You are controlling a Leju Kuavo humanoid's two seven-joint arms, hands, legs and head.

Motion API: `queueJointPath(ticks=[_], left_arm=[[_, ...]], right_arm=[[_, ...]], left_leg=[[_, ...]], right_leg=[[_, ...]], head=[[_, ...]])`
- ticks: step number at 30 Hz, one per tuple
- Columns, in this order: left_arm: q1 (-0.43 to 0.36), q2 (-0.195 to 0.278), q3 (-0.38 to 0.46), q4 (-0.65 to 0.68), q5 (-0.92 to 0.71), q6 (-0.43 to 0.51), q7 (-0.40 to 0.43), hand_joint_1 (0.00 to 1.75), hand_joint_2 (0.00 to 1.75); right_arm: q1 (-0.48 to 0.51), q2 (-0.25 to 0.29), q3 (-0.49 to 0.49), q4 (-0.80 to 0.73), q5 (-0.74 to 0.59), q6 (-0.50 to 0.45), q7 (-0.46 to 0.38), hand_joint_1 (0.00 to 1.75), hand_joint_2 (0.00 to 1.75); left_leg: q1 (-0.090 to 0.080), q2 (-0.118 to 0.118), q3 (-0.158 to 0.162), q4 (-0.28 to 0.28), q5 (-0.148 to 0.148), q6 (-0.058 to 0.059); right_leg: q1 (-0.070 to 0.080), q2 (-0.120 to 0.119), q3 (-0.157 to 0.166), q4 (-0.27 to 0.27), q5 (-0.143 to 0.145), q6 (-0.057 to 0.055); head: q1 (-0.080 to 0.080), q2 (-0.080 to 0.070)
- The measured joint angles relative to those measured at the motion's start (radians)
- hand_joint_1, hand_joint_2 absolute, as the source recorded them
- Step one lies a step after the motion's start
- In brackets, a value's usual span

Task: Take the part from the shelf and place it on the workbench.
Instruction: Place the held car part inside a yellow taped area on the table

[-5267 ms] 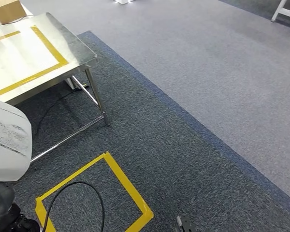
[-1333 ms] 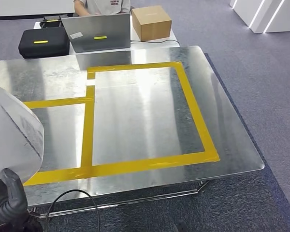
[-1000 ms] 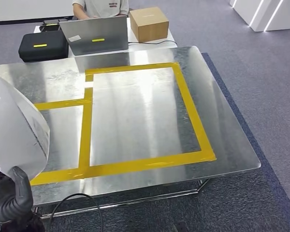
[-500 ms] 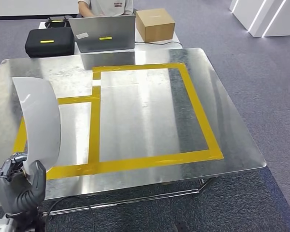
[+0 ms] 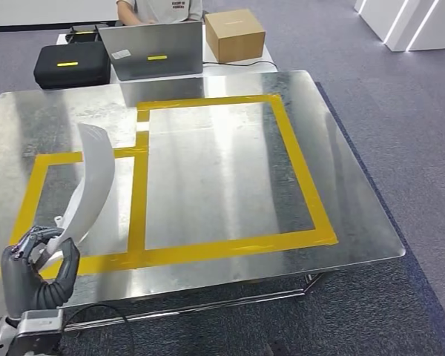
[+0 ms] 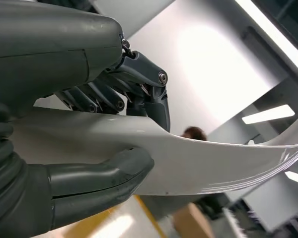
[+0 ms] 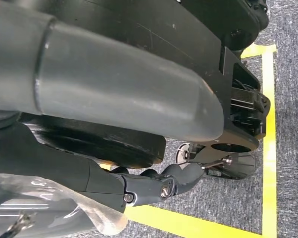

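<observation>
From the head view there is one workbench (image 5: 354, 222), a shiny steel top marked with yellow tape (image 5: 304, 178) into two boxes, a large one and a smaller one beside it. Beyond its far edge sit one laptop (image 5: 153, 50), one black case (image 5: 69, 67) and one cardboard box (image 5: 234, 33), with a person (image 5: 153, 9) seated behind the laptop. One part (image 5: 94, 182), a curved white panel, rises from the left hand (image 5: 38, 271) at the near left corner and arcs up over the smaller taped box, held above the benchtop. The hand sits low by the table's near edge, fingers wrapped around the panel's lower end.

At the left wrist, the thumb (image 6: 102, 178) presses under the white part (image 6: 200, 161) while the darker fingers (image 6: 147, 91) clamp its other face; the panel sweeps away from the hand.

At the right wrist, the right hand (image 7: 159, 186) hangs over grey carpet (image 7: 290, 99) with yellow floor tape (image 7: 267, 139); I cannot tell whether its fingers are spread or curled.
</observation>
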Motion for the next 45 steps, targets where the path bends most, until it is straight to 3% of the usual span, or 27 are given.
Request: queueJointPath(ticks=[5, 10, 13, 16, 21, 26, 41, 45], left_arm=[[-0.152, 0.150, 0.096, 0.133, -0.211, -0.069, 0.178, 1.75, 1.75], [-0.390, 0.299, 0.178, 0.449, -0.370, -0.114, 0.254, 1.75, 1.75], [-0.511, 0.359, 0.185, 0.655, -0.435, -0.133, 0.273, 1.75, 1.75], [-0.590, 0.389, 0.182, 0.821, -0.481, -0.173, 0.300, 1.75, 1.75], [-0.681, 0.400, 0.165, 1.035, -0.524, -0.202, 0.326, 1.75, 1.75], [-0.697, 0.395, 0.146, 1.128, -0.523, -0.180, 0.293, 1.75, 1.75], [-0.738, 0.348, 0.081, 1.123, -0.513, -0.146, 0.229, 1.75, 1.75], [-0.724, 0.319, 0.045, 1.058, -0.511, -0.108, 0.183, 1.75, 1.75]], right_arm=[[-0.001, -0.002, 0.000, -0.001, 0.011, 0.018, 0.000, 0.00, 0.00], [-0.009, -0.003, 0.000, -0.001, 0.022, 0.025, 0.022, 0.00, 0.00], [-0.013, -0.003, 0.000, -0.002, 0.024, 0.030, 0.035, 0.00, 0.00], [-0.017, -0.003, 0.000, -0.002, 0.024, 0.036, 0.044, 0.00, 0.00], [-0.020, -0.003, 0.001, -0.002, 0.023, 0.041, 0.053, 0.00, 0.00], [-0.013, -0.003, 0.004, -0.002, 0.028, 0.041, 0.044, 0.00, 0.00], [-0.017, -0.003, 0.005, -0.004, 0.033, 0.041, 0.044, 0.00, 0.00], [-0.019, -0.003, 0.007, -0.005, 0.043, 0.045, 0.049, 0.00, 0.00]], left_leg=[[0.001, 0.000, -0.006, -0.008, 0.010, -0.007], [0.001, 0.001, -0.010, -0.014, 0.015, -0.008], [0.003, 0.002, -0.010, -0.014, 0.017, -0.009], [0.005, 0.004, -0.012, -0.014, 0.017, -0.009], [0.007, 0.006, -0.020, -0.017, 0.015, -0.011], [0.005, 0.007, -0.016, -0.017, 0.011, -0.014], [0.005, 0.006, -0.014, -0.014, 0.021, -0.016], [0.005, 0.006, -0.014, -0.014, 0.021, -0.016]], right_leg=[[0.001, 0.000, -0.009, -0.001, 0.007, -0.008], [0.002, 0.001, -0.017, -0.002, 0.010, -0.011], [0.003, 0.003, -0.019, -0.001, 0.011, -0.011], [0.005, 0.006, -0.023, -0.001, 0.012, -0.012], [0.007, 0.010, -0.032, 0.000, 0.015, -0.014], [0.005, 0.010, -0.028, -0.003, 0.011, -0.017], [0.004, 0.011, -0.027, -0.001, 0.017, -0.017], [0.005, 0.009, -0.026, -0.001, 0.017, -0.017]], head=[[0.000, 0.000], [0.000, 0.000], [0.000, 0.000], [0.000, 0.000], [0.000, 0.000], [0.000, 0.000], [0.000, 0.000], [0.000, 0.000]])
